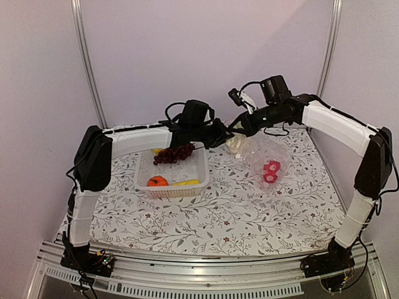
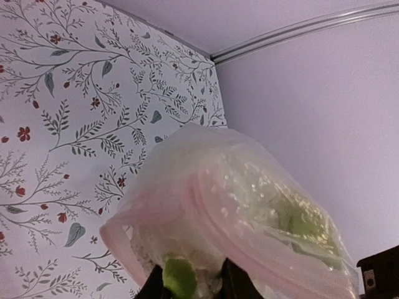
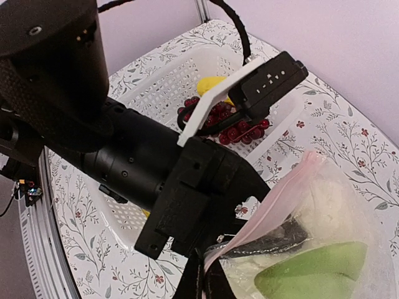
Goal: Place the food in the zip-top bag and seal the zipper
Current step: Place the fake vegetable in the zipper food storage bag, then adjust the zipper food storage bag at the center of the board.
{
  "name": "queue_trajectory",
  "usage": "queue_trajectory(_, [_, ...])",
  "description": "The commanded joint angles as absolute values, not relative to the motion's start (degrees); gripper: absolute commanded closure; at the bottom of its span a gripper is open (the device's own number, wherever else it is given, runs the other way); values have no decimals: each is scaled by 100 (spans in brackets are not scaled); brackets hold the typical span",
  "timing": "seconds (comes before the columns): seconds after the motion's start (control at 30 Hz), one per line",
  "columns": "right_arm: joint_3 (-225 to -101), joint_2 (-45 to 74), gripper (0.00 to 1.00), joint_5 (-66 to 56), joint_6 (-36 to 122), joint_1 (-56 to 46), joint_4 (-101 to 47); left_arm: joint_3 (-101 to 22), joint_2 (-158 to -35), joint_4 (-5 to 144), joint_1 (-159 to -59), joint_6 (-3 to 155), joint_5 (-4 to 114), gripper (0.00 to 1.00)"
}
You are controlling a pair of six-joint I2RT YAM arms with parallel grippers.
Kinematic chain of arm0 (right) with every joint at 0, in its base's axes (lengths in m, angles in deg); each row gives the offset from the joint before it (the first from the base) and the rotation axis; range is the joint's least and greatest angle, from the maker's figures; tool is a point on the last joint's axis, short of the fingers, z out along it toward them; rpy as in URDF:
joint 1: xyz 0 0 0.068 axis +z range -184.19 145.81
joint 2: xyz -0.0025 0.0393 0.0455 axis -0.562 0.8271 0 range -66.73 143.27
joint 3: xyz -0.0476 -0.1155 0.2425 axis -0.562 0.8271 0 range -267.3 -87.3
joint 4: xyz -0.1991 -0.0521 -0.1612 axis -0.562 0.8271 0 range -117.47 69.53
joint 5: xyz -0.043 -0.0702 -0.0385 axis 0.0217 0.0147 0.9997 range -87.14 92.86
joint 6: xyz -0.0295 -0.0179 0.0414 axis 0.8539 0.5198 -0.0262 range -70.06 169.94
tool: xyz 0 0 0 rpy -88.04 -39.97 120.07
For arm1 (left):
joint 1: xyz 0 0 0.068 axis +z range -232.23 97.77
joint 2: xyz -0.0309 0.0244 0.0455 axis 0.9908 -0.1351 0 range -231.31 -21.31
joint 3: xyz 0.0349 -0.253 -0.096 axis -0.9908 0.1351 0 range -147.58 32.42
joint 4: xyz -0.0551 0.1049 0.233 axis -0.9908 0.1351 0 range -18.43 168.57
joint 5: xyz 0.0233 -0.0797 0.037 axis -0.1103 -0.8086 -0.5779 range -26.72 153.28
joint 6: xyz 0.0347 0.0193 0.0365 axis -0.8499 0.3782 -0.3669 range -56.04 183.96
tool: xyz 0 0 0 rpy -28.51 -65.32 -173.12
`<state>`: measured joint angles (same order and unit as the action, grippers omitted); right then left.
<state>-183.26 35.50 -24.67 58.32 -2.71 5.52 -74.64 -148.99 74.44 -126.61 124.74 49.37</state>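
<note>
Cauliflower in left hand's grip inside zip-top bag, right hand tight on zipper

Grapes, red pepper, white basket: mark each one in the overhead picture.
grapes (image 1: 173, 154), top view, middle of the dark bunch.
red pepper (image 1: 271, 171), top view, centre of its red body.
white basket (image 1: 171, 192), top view, near wall.

High overview — wrist close-ups sharing bag
</note>
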Motion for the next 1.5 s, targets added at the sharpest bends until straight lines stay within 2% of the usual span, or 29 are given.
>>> queue_trajectory(0.0, [-18487, 3247, 100, -2939, 5834, -423, 595, -7391, -14958, 7383, -12682, 12548, 5262, 100])
queue_trajectory(0.13, [-18393, 3271, 100, -3039, 5753, -650, 546, -7247, -14614, 6871, -12703, 12109, 5281, 71])
queue_trajectory(0.27, [-18247, 3340, 100, -3136, 5683, -876, 445, -7248, -14290, 6731, -12786, 11283, 5378, 48])
queue_trajectory(0.4, [-18302, 3470, 100, -3321, 5582, -1118, 423, -7264, -14040, 6954, -12812, 10995, 5619, 33])
queue_trajectory(0.53, [-18338, 3479, 100, -3361, 5522, -1236, 419, -6945, -13681, 6877, -12816, 10915, 5786, 27])
queue_trajectory(0.6, [-18317, 3446, 100, -3380, 5522, -1238, 409, -6730, -13524, 6789, -12815, 10890, 5825, 27])
queue_trajectory(0.8, [-18268, 3430, 100, -3423, 5495, -1237, 381, -6148, -13399, 7135, -12932, 11673, 5975, 50])
queue_trajectory(0.93, [-18239, 3417, 100, -3457, 5478, -1239, 349, -5882, -13455, 7446, -13139, 11884, 6119, 54])
queue_trajectory(1.07, [-18240, 3412, 100, -3474, 5461, -1239, 321, -5695, -13625, 7399, -13188, 12257, 6056, 69])
queue_trajectory(1.47, [-18161, 3379, 100, -3467, 5478, -1239, 292, -5705, -14026, 7385, -13224, 12614, 5843, 73])
